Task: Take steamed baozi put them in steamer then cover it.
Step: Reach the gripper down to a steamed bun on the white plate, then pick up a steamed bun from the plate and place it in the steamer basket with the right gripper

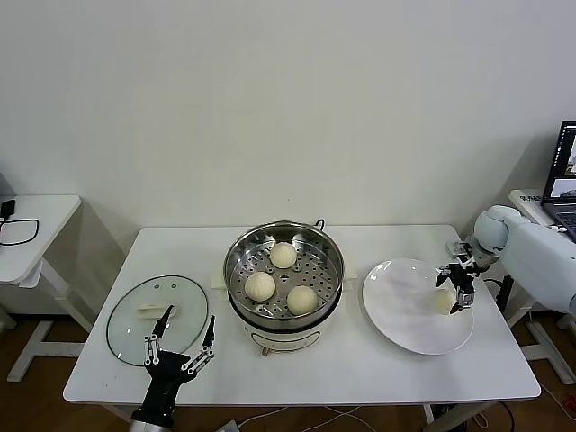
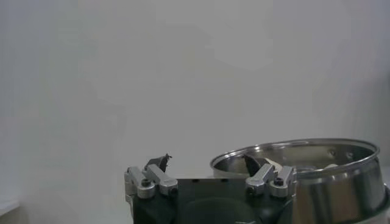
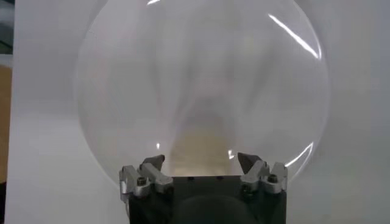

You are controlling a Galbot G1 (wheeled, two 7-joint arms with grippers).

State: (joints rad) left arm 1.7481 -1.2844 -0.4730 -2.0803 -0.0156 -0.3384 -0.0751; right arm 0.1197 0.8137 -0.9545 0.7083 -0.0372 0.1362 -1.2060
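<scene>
At the table's middle stands the steamer (image 1: 284, 283), its perforated tray carrying three steamed baozi (image 1: 283, 255): one toward the wall, two nearer the robot. The fourth bun (image 1: 442, 301) lies to the right of the steamer on the white plate (image 1: 405, 310), near that plate's far-right edge.

The right gripper (image 1: 457, 290) hangs directly over this last bun, jaws spread apart with nothing between them. By my reading, the step in hand is fetching the final bun: the next move calls for lowering the open fingers around it, closing gently on soft dough, then carrying it across to the free spot on the tray.

Left of the steamer, the glass lid (image 1: 158, 319) rests flat on the table, and the left gripper (image 1: 183, 339) waits at its near-right edge, jaws also apart and empty, seemingly ready for the covering step.

The head view alone gives the whole layout and the bun count. The right wrist view shows the plate's round rim (image 3: 317, 134) and its fingers (image 3: 153, 164) wide, but the bun is only a faint pale smear there. The left wrist view shows the steamer's shiny wall (image 2: 341, 189) side-on, with no lid visible.
</scene>
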